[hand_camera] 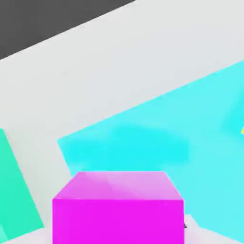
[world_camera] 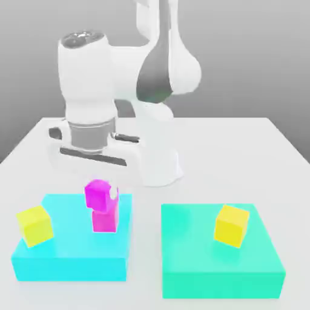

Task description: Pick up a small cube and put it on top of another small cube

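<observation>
Two small magenta cubes, plain faces, same size. Upper small cube [world_camera: 97, 194] sits above the other small cube [world_camera: 104, 219] on the cyan block [world_camera: 69, 254], offset slightly toward the exterior view's left and skewed relative to it. Contact between them can't be confirmed. A white patch covers its right upper corner. Lower cube rests flat near the block's rear middle. Hand view: upper cube [hand_camera: 118, 207] close up, cyan surface beyond it.

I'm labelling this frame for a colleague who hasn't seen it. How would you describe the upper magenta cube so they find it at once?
Find the flat cyan block on the exterior view's left of the white table. Near its middle two magenta cubes are stacked. The upper magenta cube rests on the lower magenta cube, partly hidden by a white pincer finger, unlike the lone yellow cube nearby.
</observation>
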Controlling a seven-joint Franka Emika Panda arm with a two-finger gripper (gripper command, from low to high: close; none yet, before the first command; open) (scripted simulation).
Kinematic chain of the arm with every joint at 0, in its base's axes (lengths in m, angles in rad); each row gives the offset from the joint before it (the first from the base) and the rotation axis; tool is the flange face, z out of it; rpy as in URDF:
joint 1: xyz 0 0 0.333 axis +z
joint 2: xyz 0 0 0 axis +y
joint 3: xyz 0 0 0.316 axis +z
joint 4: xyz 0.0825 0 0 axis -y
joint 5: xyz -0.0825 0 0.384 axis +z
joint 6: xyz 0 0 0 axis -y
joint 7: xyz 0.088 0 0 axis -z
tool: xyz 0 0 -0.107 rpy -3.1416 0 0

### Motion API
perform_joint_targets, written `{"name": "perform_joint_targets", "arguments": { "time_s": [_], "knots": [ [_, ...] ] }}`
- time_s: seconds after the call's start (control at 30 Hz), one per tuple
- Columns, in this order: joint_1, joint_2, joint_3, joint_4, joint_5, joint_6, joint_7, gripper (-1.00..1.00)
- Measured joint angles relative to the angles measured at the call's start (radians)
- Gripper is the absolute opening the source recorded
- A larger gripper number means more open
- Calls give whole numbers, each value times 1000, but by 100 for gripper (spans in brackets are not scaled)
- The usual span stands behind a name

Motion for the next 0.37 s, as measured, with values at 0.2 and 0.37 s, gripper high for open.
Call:
{"name": "perform_joint_targets", "arguments": {
  "time_s": [0.2, 0.37],
  "knots": [
    [-30, 41, 9, -72, -16, 114, 46, -100],
    [-28, 103, 6, -86, -14, 190, 44, 100]
  ]
}}
